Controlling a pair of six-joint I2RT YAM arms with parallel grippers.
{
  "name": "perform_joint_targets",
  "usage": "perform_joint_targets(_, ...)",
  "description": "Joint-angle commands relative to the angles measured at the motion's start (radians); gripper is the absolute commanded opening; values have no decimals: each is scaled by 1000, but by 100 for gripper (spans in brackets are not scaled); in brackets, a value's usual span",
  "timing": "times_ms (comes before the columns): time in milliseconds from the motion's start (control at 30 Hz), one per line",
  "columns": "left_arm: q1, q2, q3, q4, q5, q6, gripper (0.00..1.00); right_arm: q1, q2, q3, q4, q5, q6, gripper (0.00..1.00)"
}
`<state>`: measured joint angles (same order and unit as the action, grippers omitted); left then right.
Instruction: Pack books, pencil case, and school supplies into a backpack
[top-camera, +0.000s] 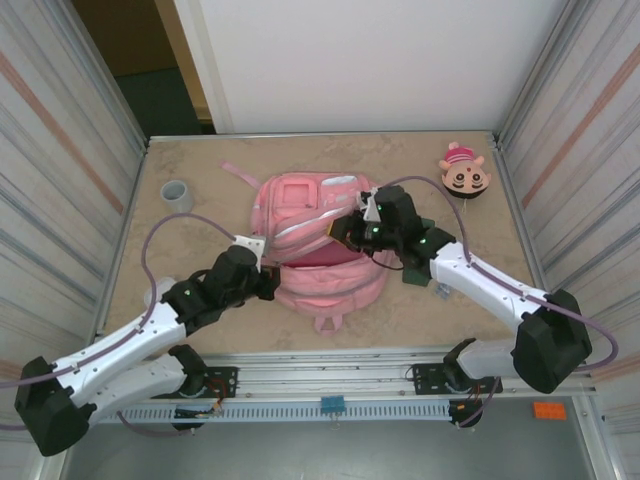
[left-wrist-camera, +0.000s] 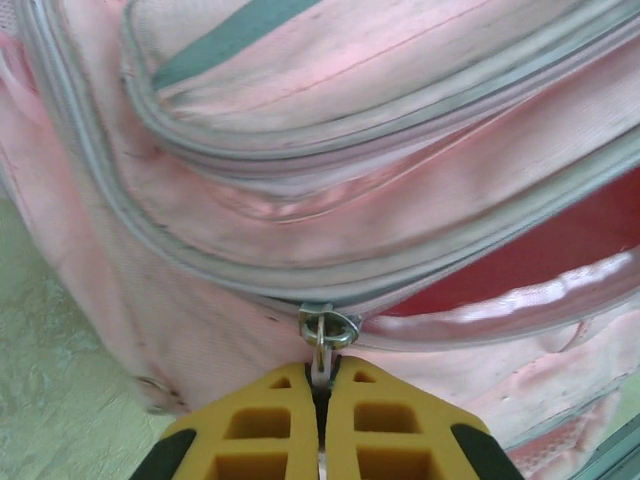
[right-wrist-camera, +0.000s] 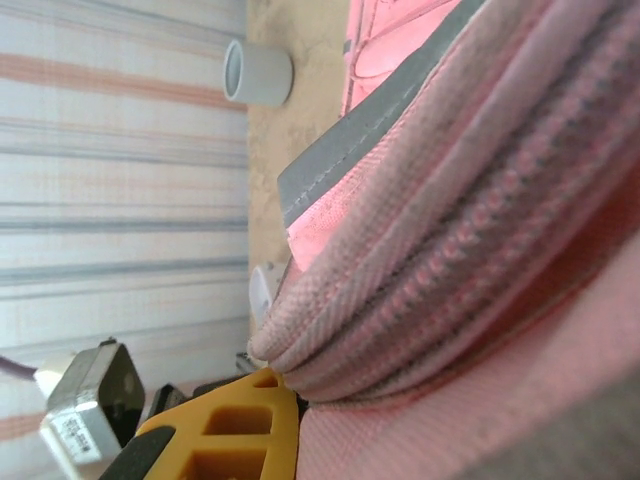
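Top external: pink backpack (top-camera: 300, 200) on beige table (top-camera: 400, 160), striped walls (top-camera: 60, 150).

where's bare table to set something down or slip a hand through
Free: the sandy tabletop between the small grey cup and the soft pink backpack; the far strip behind the backpack; the near patch between backpack and right arm. Crowded: the backpack's right side, where that arm lies over a flat dark green case.

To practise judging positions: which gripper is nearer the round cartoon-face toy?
Right. The right gripper is at the backpack, down-left of the toy; the left gripper pinches a zipper pull farther left.
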<state>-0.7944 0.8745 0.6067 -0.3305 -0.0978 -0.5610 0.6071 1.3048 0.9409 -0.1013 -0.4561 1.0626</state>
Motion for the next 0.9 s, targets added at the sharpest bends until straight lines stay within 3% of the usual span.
perform_joint_targets(0, 12, -32, -26, 13, -27, 16, 0, -59, 11, 75, -68, -135, -128, 3)
perform_joint_targets(67, 12, -27, -35, 56, 7, 15, 0, -58, 26, 82, -64, -119, -104, 21)
perform_joint_targets(133, 12, -10, -31, 87, 36, 10, 0, -45, 28, 46, 12, -90, -14, 53)
perform_joint_targets(167, 12, 0, -25, 95, 47, 9, 0, -27, 26, 25, 61, -70, 30, 59)
perform_joint_targets(333, 11, 37, 2, 119, 70, 6, 0, 153, 39, -66, 236, 189, 237, 66)
perform_joint_targets(433, 9, 44, 17, 121, 84, 12, 0, 213, 90, -68, 290, 266, 277, 60)
perform_joint_targets(567, 9, 24, 15, 94, 48, 12, 0, 214, 152, -27, 271, 238, 240, 27)
perform_joint_targets(700, 15, -13, 4, 25, -8, 20, 0, 196, 124, 28, 139, 192, 130, 10)
perform_joint_targets(867, 77, -51, -2, -64, -49, 38, 0, 101, 73, 98, -15, 15, -22, 4)
